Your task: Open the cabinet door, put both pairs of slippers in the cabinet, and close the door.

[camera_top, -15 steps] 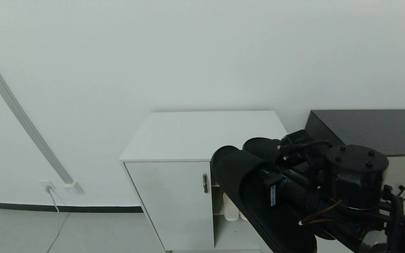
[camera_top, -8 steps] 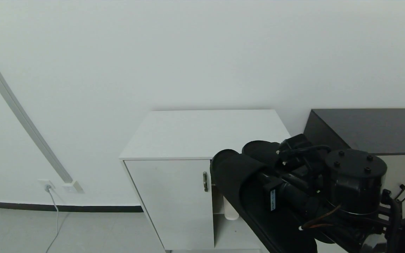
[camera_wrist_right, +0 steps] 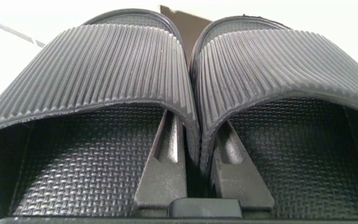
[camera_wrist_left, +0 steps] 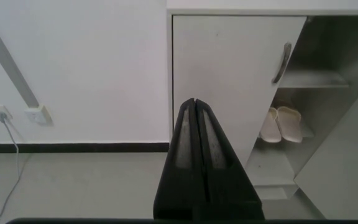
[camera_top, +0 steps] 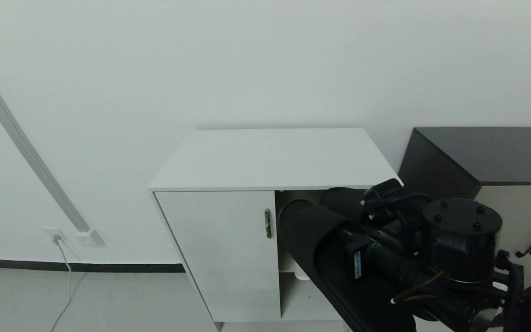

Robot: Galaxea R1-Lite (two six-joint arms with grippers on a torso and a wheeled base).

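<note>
The white cabinet (camera_top: 265, 157) has its left door (camera_top: 219, 249) closed and its right side open. My right gripper (camera_wrist_right: 194, 127) is shut on the pair of black slippers (camera_top: 311, 230), its fingers (camera_wrist_right: 165, 163) inside them pinching their inner walls together. The black slippers (camera_wrist_right: 123, 68) hang in front of the open compartment, just below the cabinet top. A pair of white slippers (camera_wrist_left: 284, 123) lies on a shelf inside the cabinet (camera_wrist_left: 229, 74). My left gripper (camera_wrist_left: 194, 107) is shut with nothing in it, facing the closed door from some way back.
A dark-topped cabinet (camera_top: 491, 152) stands directly right of the white one. The swung-out right door (camera_wrist_left: 347, 168) is next to the opening. A wall socket with a cable (camera_top: 56, 237) and a slanted wall rail (camera_top: 21, 143) are on the left, over bare floor.
The whole head view has shifted, so the camera moved. The black slippers, which overlapped the cabinet top's front edge before, now sit below it, level with the open compartment.
</note>
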